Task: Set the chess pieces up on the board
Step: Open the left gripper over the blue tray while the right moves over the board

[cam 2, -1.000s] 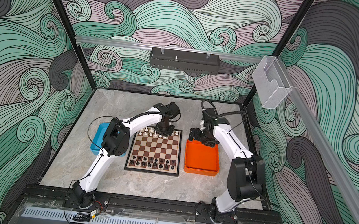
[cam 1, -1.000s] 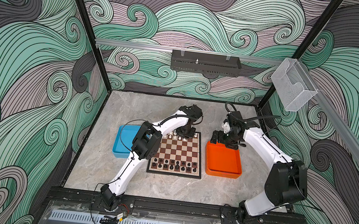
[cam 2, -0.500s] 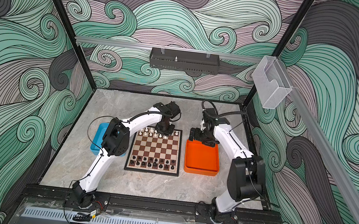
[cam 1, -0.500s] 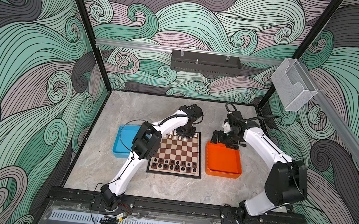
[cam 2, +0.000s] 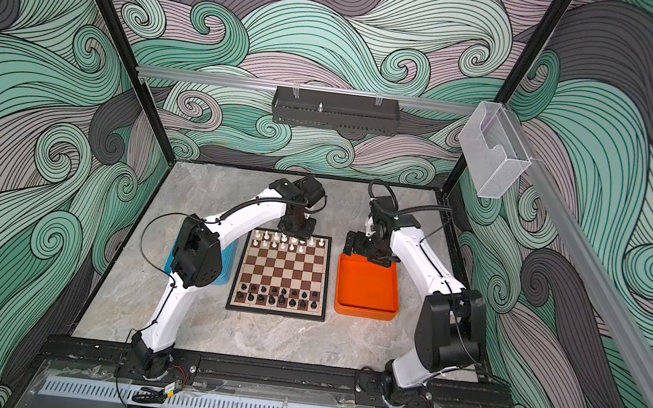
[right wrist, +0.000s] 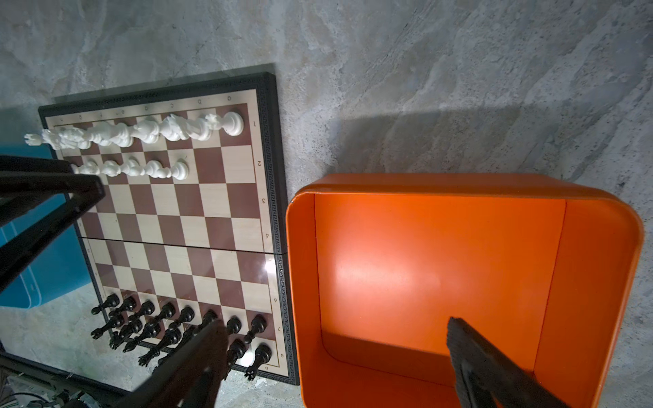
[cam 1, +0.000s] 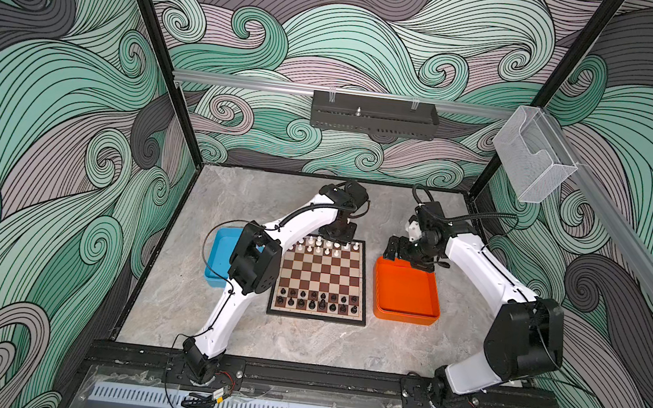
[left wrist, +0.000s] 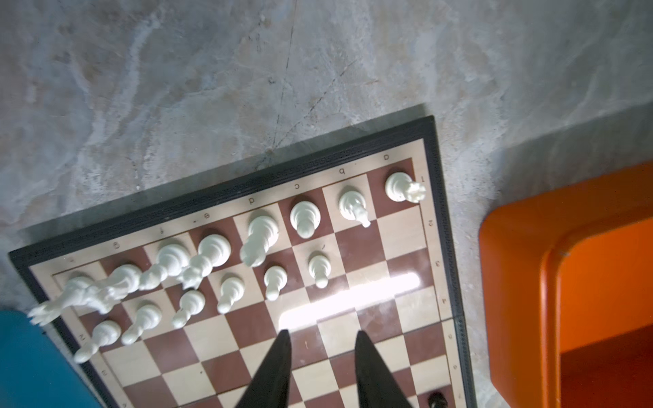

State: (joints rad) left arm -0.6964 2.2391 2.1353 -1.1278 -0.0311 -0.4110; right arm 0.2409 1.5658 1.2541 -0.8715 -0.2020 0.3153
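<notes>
The board [cam 1: 323,273] lies flat between two trays. White chess pieces [left wrist: 261,233] fill its far row, and several white pawns [left wrist: 319,268] stand in the row in front of them. Black chess pieces [right wrist: 176,321] fill the two near rows. My left gripper [left wrist: 322,332] hovers over the far end of the board [left wrist: 357,243], just short of the white pawns. It is open, with bare squares showing between its fingers [left wrist: 279,360]. My right gripper [right wrist: 335,323] stands wide open over the orange tray [right wrist: 583,282], holding nothing.
The orange tray [cam 1: 405,308] sits right of the board and shows only its bare floor. A blue tray [cam 1: 218,253] sits left of the board, partly under the left arm's elbow. Grey stone tabletop [cam 1: 301,340] surrounds everything, inside a black frame.
The left gripper's jaws have spread apart over the far rows of the board. The left arm has risen; the right stays about where it was.
</notes>
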